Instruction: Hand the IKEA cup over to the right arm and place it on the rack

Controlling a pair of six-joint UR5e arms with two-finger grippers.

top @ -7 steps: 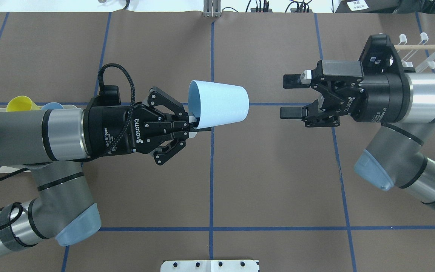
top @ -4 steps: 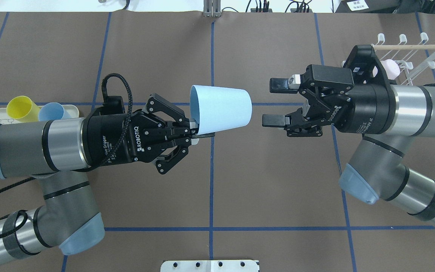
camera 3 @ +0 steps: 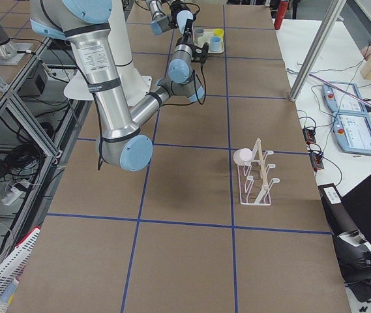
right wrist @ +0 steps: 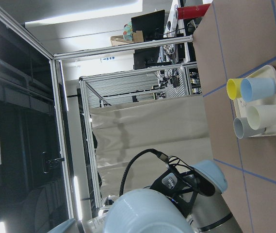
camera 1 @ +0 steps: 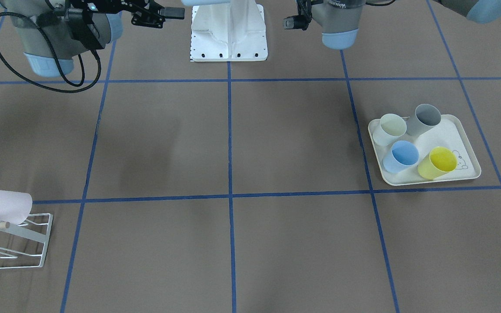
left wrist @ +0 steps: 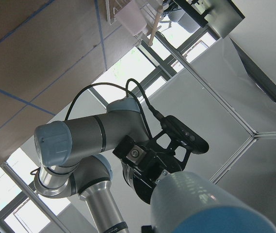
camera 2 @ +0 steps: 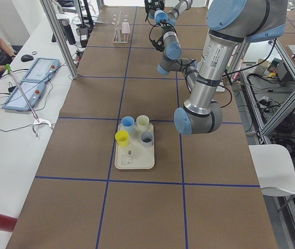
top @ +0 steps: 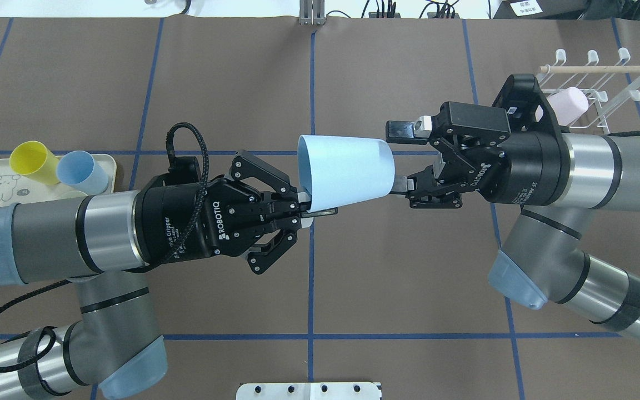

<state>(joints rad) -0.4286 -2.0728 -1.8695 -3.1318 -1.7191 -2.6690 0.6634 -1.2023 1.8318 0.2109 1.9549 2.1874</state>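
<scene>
The pale-blue cup (top: 348, 166) is held on its side above mid-counter (top: 409, 266), its rim pinched tight in the left pincer (top: 314, 206). The right pincer (top: 399, 156) is spread wide at the cup's closed base, one finger to each side, not clamped on it. The rack (top: 609, 83) is noted well apart at the far right, bearing a pink cup (top: 569, 103).

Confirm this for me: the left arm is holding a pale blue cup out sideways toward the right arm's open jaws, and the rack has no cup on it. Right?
One thing is off: the rack carries a pale pink cup, clear in the overhead exterior view. The rest holds: the left gripper holds the pale blue cup sideways toward the right gripper, jaws open.
</scene>
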